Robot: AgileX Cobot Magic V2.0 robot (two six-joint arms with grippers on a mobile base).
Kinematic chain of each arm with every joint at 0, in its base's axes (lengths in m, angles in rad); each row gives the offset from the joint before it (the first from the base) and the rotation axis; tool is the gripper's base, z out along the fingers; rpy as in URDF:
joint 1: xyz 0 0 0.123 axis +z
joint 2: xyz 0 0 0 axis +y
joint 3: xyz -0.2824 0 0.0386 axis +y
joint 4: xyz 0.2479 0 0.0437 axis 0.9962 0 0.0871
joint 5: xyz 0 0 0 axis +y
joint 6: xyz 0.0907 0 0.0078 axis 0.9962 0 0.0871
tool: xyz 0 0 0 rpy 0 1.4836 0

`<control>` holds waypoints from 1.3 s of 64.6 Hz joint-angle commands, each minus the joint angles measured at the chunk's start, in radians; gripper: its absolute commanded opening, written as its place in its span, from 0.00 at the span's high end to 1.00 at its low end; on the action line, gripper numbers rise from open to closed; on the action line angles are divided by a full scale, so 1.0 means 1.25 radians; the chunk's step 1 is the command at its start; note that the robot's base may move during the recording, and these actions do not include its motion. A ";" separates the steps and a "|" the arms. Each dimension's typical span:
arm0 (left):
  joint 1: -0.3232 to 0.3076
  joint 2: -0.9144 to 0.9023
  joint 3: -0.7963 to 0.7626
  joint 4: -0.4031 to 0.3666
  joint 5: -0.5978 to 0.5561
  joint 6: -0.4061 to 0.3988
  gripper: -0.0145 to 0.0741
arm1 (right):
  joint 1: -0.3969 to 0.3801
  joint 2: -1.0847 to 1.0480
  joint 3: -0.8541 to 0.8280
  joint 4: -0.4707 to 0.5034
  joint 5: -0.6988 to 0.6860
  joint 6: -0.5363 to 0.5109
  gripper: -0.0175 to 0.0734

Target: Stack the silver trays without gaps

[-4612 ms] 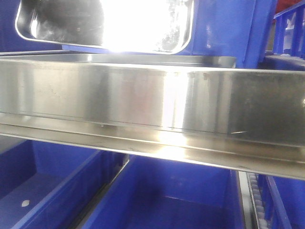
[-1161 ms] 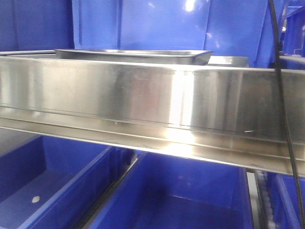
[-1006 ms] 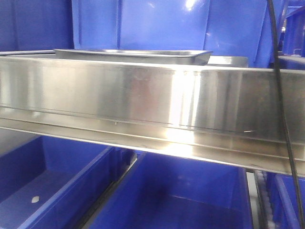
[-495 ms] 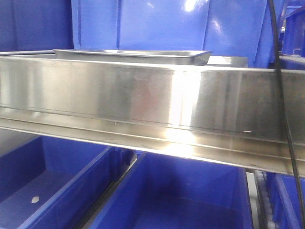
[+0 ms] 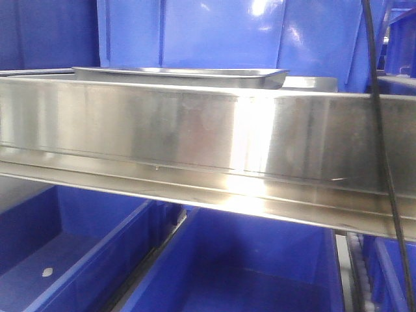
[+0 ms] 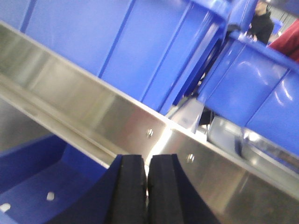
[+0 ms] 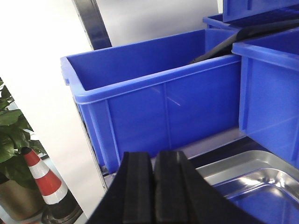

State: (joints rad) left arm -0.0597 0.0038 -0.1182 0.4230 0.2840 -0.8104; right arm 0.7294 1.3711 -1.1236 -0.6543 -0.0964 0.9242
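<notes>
**Silver trays on a steel shelf, both pincers pressed together**

Front view: a silver tray (image 5: 182, 74) lies flat on the shelf, its flared rim showing just above the long brushed-steel shelf rail (image 5: 195, 133) that crosses the frame. A second flat steel edge shows just behind and right of it; whether this is another tray cannot be told. Tall blue plastic bins (image 5: 221, 36) stand behind the tray; open blue bins (image 5: 247, 273) sit on the level below the rail. A black cable (image 5: 383, 130) hangs down the right side.

Left wrist view: the left pincer (image 6: 147, 186) has its black pads pressed together with nothing between them. It sits in front of the rail (image 6: 93, 107), with a shiny tray rim (image 6: 266, 147) visible to the right beyond the rail, under a blue bin.

Right wrist view: the right pincer (image 7: 153, 186) is likewise pressed together and holds nothing. A mirror-bright silver tray (image 7: 247, 184) lies just to its right, reflecting blue, beside a large blue bin (image 7: 159, 107). A potted plant (image 7: 14, 154) and an orange-and-white traffic cone (image 7: 44, 179) stand at the lower left.
</notes>
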 commanded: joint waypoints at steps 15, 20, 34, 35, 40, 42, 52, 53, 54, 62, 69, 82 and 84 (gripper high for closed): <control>0.002 -0.003 0.095 -0.178 -0.204 0.391 0.82 | 0.000 -0.008 -0.006 -0.005 -0.019 -0.008 0.88; 0.005 -0.003 0.095 -0.232 -0.227 0.506 0.82 | 0.000 -0.008 -0.006 -0.005 -0.019 -0.008 0.88; 0.005 -0.003 0.095 -0.311 -0.236 0.691 0.82 | 0.000 -0.008 -0.006 -0.005 -0.019 -0.008 0.88; 0.005 -0.003 0.095 -0.317 -0.236 0.705 0.82 | 0.000 -0.008 -0.006 -0.005 -0.019 -0.008 0.88; 0.005 -0.003 0.095 -0.327 -0.239 0.770 0.82 | 0.000 -0.008 -0.006 -0.005 -0.019 -0.008 0.88; 0.005 -0.003 0.095 -0.327 -0.242 0.777 0.82 | 0.000 -0.008 -0.006 -0.005 -0.019 -0.008 0.88; 0.005 -0.003 0.095 -0.327 -0.250 0.777 0.82 | 0.000 -0.008 -0.006 -0.005 -0.019 -0.008 0.88; 0.005 -0.003 0.095 -0.327 -0.250 0.777 0.82 | 0.000 -0.008 -0.006 -0.005 -0.019 -0.008 0.88; 0.005 -0.003 0.095 -0.327 -0.250 0.777 0.82 | 0.000 -0.008 -0.006 -0.005 -0.019 -0.008 0.88; 0.005 -0.003 0.095 -0.364 -0.249 0.772 0.82 | 0.000 -0.008 -0.006 -0.005 -0.019 -0.008 0.88; 0.005 -0.003 0.095 -0.408 -0.249 0.770 0.82 | 0.000 -0.008 -0.006 -0.005 -0.019 -0.008 0.88; 0.005 -0.003 0.095 -0.408 -0.249 0.766 0.82 | 0.000 -0.008 -0.006 -0.005 -0.019 -0.008 0.88; 0.005 -0.003 0.095 -0.408 -0.249 0.766 0.82 | 0.000 -0.008 -0.006 -0.005 -0.019 -0.008 0.88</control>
State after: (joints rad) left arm -0.0581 0.0038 0.0018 -0.0779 -0.0054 0.1540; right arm 0.7294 1.3711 -1.1236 -0.6543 -0.0983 0.9242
